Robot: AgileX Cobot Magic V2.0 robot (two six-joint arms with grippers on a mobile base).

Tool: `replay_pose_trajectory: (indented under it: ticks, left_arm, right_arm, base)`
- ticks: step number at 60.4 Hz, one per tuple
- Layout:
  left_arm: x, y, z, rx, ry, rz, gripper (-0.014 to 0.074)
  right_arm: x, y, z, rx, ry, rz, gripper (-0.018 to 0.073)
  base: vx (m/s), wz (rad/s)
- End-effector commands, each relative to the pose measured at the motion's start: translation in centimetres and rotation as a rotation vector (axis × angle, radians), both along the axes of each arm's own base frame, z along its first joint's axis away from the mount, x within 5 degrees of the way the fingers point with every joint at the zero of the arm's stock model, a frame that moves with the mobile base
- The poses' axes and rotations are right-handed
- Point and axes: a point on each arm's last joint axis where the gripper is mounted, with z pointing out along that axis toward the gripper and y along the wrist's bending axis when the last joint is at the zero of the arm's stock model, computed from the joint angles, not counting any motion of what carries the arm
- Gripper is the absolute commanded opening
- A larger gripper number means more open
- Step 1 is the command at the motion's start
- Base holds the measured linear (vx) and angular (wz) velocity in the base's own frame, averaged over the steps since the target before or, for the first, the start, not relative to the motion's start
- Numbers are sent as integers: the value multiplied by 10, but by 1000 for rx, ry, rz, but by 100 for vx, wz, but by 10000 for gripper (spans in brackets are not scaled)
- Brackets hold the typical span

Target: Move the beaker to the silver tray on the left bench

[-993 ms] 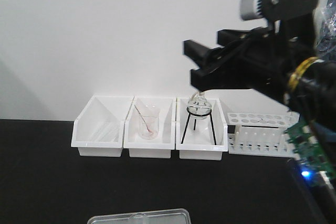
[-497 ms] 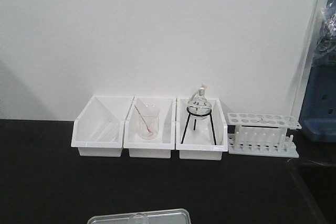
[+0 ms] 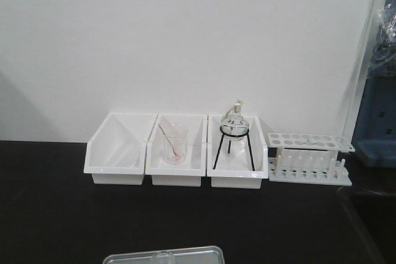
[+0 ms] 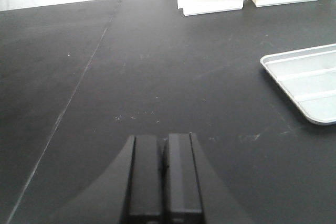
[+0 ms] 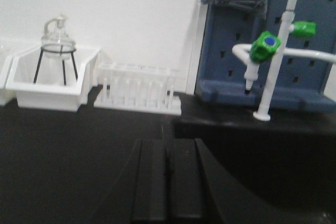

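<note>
Looking at the front view, you find what seems to be the beaker (image 3: 163, 256) as a clear rim at the bottom edge, standing in the silver tray (image 3: 198, 253); the placing step looks done, so your next move is likely just keeping both arms clear; the left pincer (image 4: 164, 174) rests pressed together over bare black desk (image 4: 105, 77), tray to its right; the right pincer (image 5: 168, 179) is likewise closed and empty; white bins (image 3: 176, 153), a test-tube rack (image 3: 309, 156) and a white wall (image 3: 185, 35) lie behind.
</note>
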Motion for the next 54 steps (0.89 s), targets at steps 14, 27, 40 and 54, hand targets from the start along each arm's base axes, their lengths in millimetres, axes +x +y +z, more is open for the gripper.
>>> replay_pose_trajectory:
  ticks: [14, 27, 40, 54]
  left_arm:
    - [2, -1, 0, -5, -63, -9, 1]
    - [2, -1, 0, -5, -62, -9, 1]
    - [2, -1, 0, -5, -62, -9, 1]
    - [2, -1, 0, -5, -62, -9, 1]
  right_arm:
    - [0, 1, -7, 18, -29, 8, -14]
    - [0, 1, -7, 18, -27, 8, -14]
    - [0, 1, -7, 18, -27, 8, -14]
    - [0, 1, -7, 18, -27, 8, -14]
  base:
    - [0, 0]
    - [0, 0]
    - [0, 0]
    - [0, 0]
